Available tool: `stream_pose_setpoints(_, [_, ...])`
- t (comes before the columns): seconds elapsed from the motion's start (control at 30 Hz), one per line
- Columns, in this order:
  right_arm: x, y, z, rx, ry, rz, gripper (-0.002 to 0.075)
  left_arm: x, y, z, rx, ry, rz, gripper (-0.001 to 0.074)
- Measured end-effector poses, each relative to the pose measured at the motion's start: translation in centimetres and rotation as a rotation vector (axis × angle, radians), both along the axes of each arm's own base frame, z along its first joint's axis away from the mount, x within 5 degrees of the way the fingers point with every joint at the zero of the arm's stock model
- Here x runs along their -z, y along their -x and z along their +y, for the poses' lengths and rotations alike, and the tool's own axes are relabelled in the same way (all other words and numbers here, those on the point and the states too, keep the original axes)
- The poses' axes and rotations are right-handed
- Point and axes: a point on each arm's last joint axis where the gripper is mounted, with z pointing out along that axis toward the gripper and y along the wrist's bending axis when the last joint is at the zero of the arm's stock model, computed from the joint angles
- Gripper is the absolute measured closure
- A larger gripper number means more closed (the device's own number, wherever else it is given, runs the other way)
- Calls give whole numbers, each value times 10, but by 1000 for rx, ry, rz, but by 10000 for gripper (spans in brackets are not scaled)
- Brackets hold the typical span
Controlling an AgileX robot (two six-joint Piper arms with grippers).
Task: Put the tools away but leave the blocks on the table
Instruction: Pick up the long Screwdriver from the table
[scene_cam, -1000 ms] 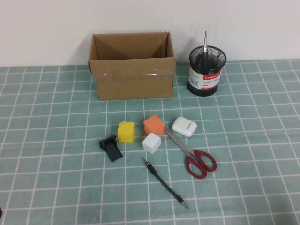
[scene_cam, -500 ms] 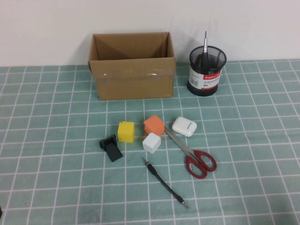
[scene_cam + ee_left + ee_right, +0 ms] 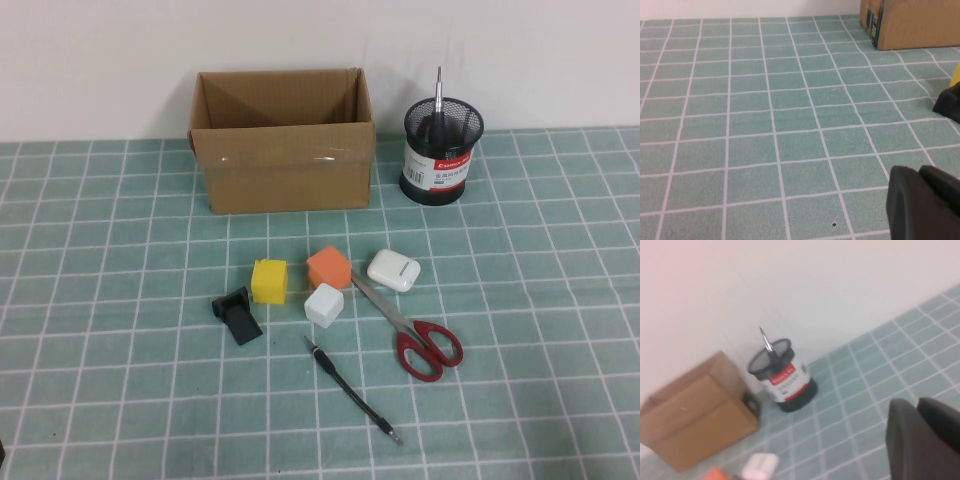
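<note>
Nothing shifted since earlier frames. Found screwdriver (image 3: 437, 100) already upright in mesh cup (image 3: 442, 152) at bench's far edge; scissors (image 3: 410, 327) and pen tool (image 3: 352, 389) left mid-bench beside blocks (image 3: 306, 281). Kept left gripper (image 3: 925, 202) and right gripper (image 3: 925, 440) closed, empty, near bench's front edge.

The high view looks down at an angle from the robot's side, taking in the whole bench (image 3: 120, 400) up to the back wall, with the cardboard box (image 3: 282, 160) in the upper middle of the frame.

The left wrist view sits low and close over the tiles, its left gripper (image 3: 922, 202) at lower right, a box corner (image 3: 910, 22) at upper right.

The right wrist view faces the wall, its right gripper (image 3: 925, 440) at lower right; it shares the box (image 3: 695, 417) and the mesh pen cup (image 3: 782, 375) with the high view (image 3: 441, 150).
</note>
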Motion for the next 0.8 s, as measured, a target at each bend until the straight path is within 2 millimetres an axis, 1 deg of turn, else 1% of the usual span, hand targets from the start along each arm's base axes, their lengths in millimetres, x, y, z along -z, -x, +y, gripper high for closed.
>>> stream_pose_setpoints(0.07, [0, 0, 1, -13, -57, 15, 736, 0, 0, 0, 0, 0, 0, 736])
stream_pose_setpoints(0.13, [-3, 2, 6, -59, -70, 71, 734, 0, 0, 0, 0, 0, 0, 736])
stream_pose_setpoints(0.23, [-22, -3, 12, -129, -38, 208, 733, 0, 0, 0, 0, 0, 0, 736])
stream_pose_setpoints(0.33, [-43, -17, 17, -203, 68, 425, 733, 0, 0, 0, 0, 0, 0, 736])
stream_pose_setpoints(0.4, [-54, -32, 19, -262, 160, 577, 733, 0, 0, 0, 0, 0, 0, 736])
stream_pose_setpoints(0.47, [-65, -54, 21, -323, 238, 704, 733, 0, 0, 0, 0, 0, 0, 736])
stream_pose_setpoints(0.5, [-72, -64, 22, -345, 263, 734, 733, 0, 0, 0, 0, 0, 0, 736])
stream_pose_setpoints(0.57, [-80, -90, 24, -398, 311, 816, 733, 0, 0, 0, 0, 0, 0, 736])
stream_pose_setpoints(0.63, [-81, -117, 28, -446, 347, 880, 733, 0, 0, 0, 0, 0, 0, 736])
stream_pose_setpoints(0.67, [-82, -131, 32, -474, 371, 902, 733, 0, 0, 0, 0, 0, 0, 736])
stream_pose_setpoints(0.73, [-82, -153, 48, -543, 424, 931, 733, 0, 0, 0, 0, 0, 0, 736])
stream_pose_setpoints(0.8, [-79, -175, 75, -618, 492, 964, 733, 0, 0, 0, 0, 0, 0, 736])
